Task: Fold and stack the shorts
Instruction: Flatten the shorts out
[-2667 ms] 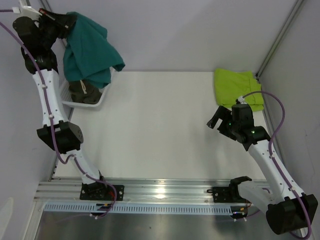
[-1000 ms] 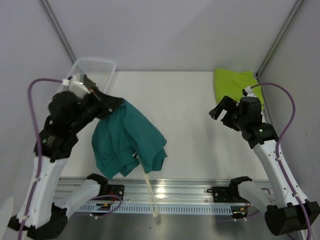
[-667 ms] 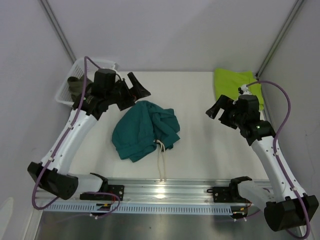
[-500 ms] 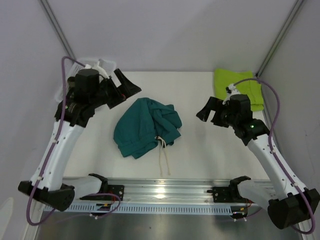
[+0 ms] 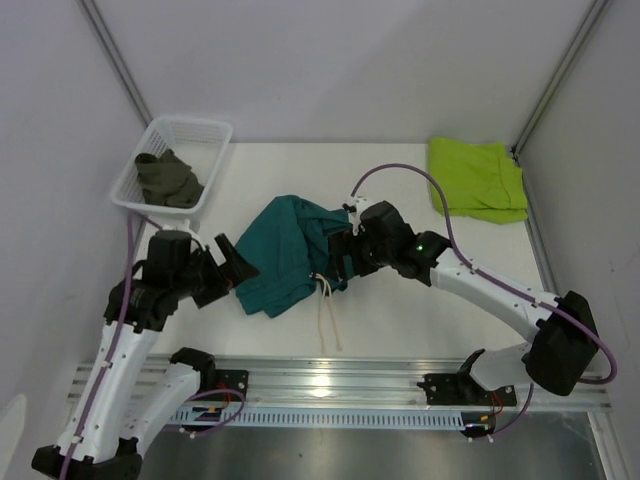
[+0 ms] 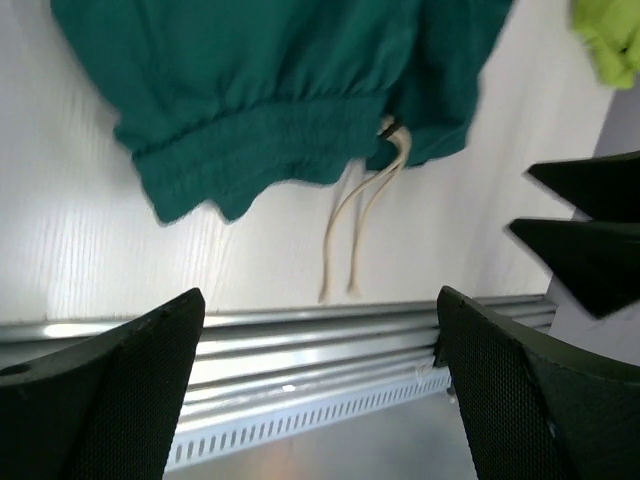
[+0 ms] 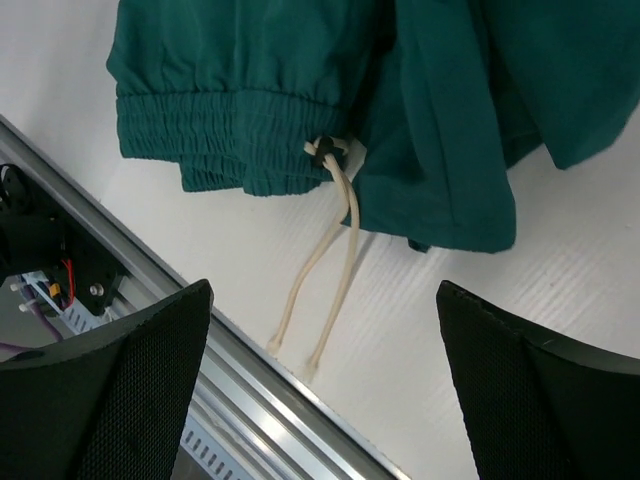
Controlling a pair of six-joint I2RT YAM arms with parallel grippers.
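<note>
Right end effector point(image 5: 338, 262) nearer crumpled shorts point(image 5: 285, 245)

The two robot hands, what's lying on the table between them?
The crumpled teal shorts lie between the left hand and right hand, clear in the top view.

Overhead view downward, wrist views close, sharing teal shorts point(image 5: 287, 252)

Left gripper point(image 5: 232, 268) and right gripper point(image 5: 340, 256) point toward each other — both with jaws spread wide.
</note>
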